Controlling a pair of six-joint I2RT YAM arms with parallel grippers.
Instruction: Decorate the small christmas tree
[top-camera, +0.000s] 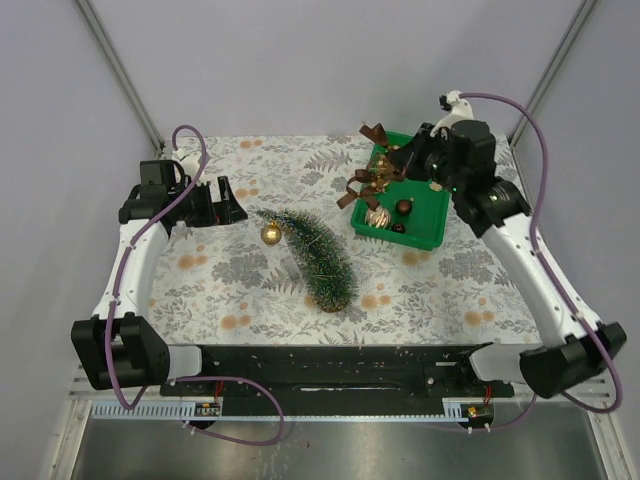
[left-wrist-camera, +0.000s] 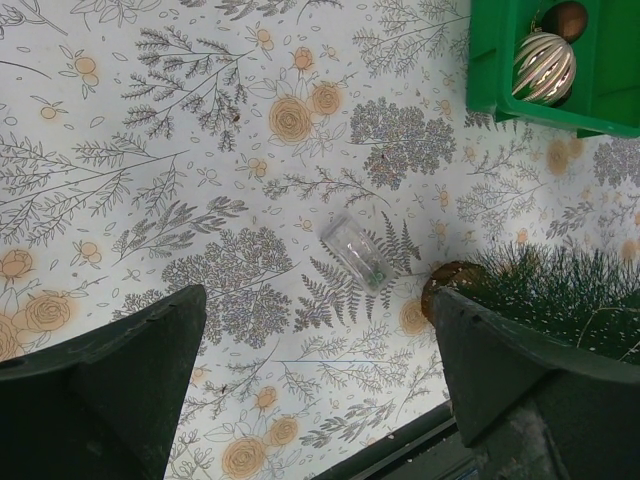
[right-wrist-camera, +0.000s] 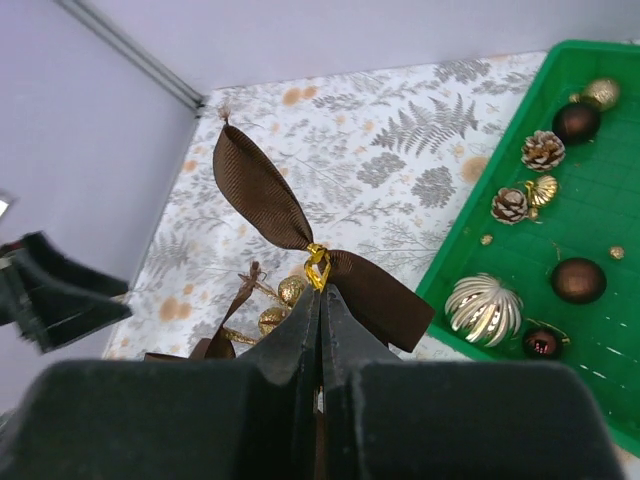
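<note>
Floral counter (top-camera: 250, 300) is carrying small christmas tree (top-camera: 320, 258) mid-surface | right gripper (right-wrist-camera: 320, 300) is holding brown ribbon bow (right-wrist-camera: 265, 200) by its knot beside green bin (top-camera: 430, 238), jaws clamped on it, likely for hanging | left gripper (left-wrist-camera: 315, 300) is hovering beside tree, jaws apart

Light is bright, even and diffuse, seemingly from overhead. In the top view the dark green bristly cone tree (top-camera: 320, 262) casts only a faint, soft shadow on the white floral-print tablecloth (top-camera: 250, 300). The grey metal frame posts (top-camera: 117, 70) lean outward at the edges, a mild wide-angle bend. The ribbed gold-and-white glossy bauble (left-wrist-camera: 543, 67) carries small highlights. The black fingers (left-wrist-camera: 110, 390) of the right gripper are blurred near the lens, while the brown ribbon bow (right-wrist-camera: 262, 195) is sharp.
</note>
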